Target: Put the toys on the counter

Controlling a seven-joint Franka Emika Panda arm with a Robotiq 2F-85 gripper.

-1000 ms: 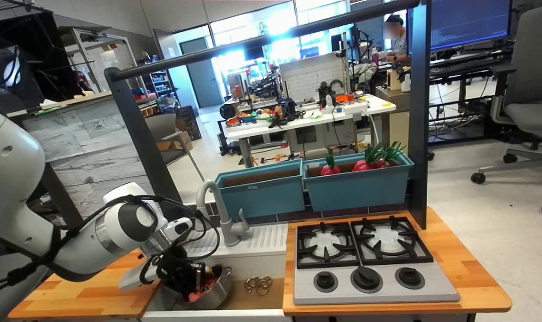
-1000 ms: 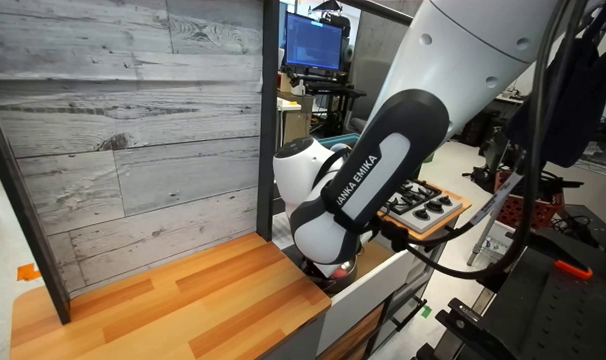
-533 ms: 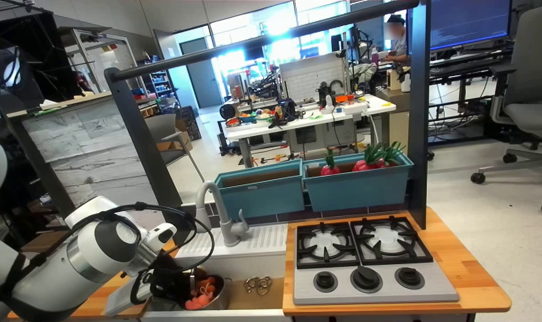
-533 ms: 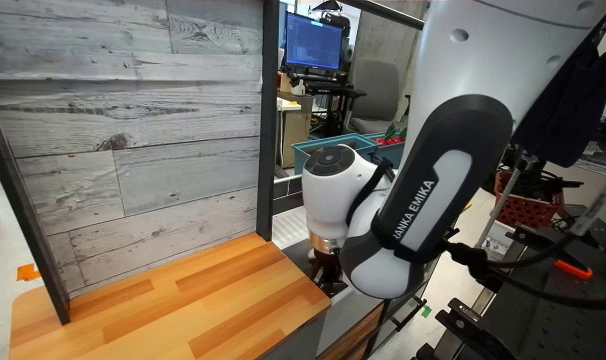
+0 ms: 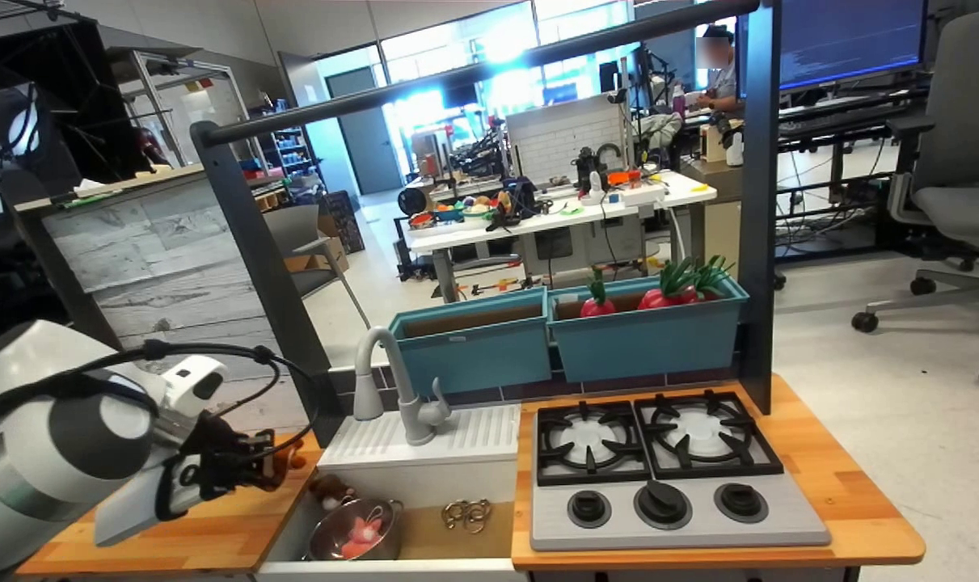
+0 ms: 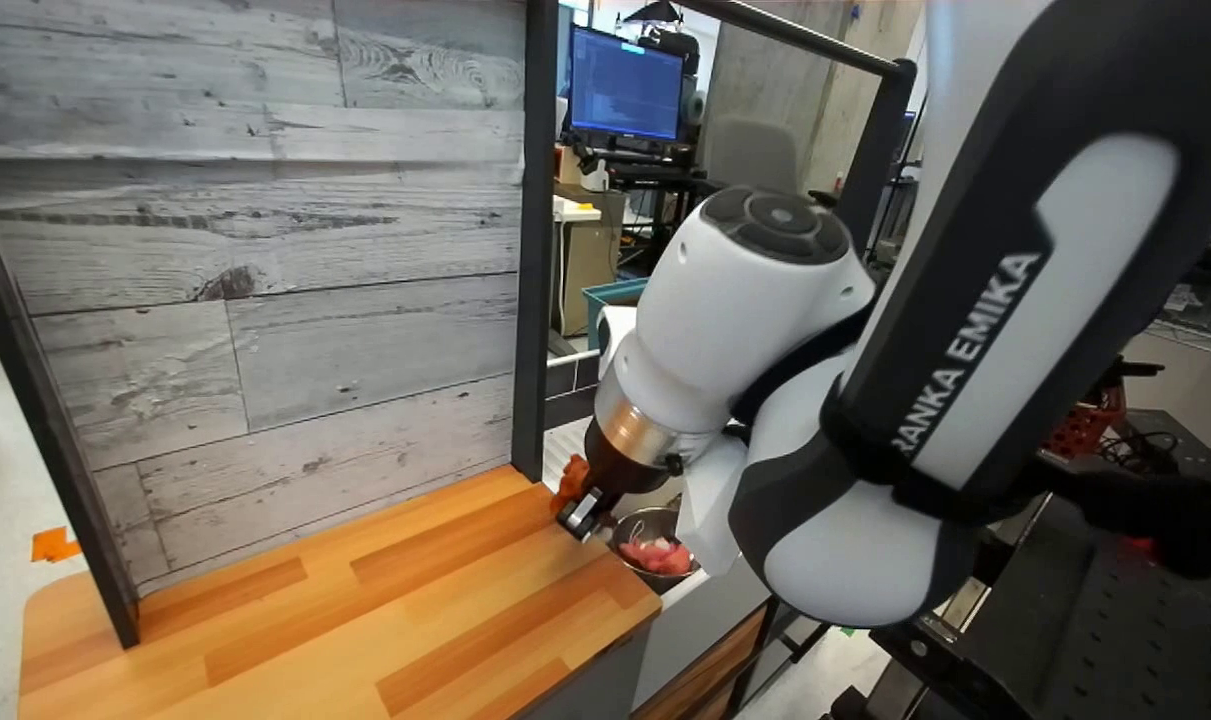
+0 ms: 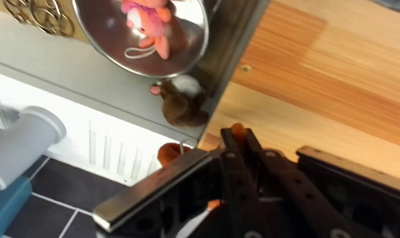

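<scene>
Claw [image 7: 238,133] clamped on orange plush toy [image 6: 570,482]

Pinched right between the tips, the orange plush toy is at the inner edge of the wooden desk [image 6: 345,620], up by the sink [image 5: 457,478]! Touching the wood or just clear of it? Can't tell from here. Down in the sink, the pink plush toy [image 7: 152,26] lies inside the steel pot [image 7: 102,23], and the brown plush toy [image 7: 180,107] is tucked in the corner, just beside that pot.
</scene>
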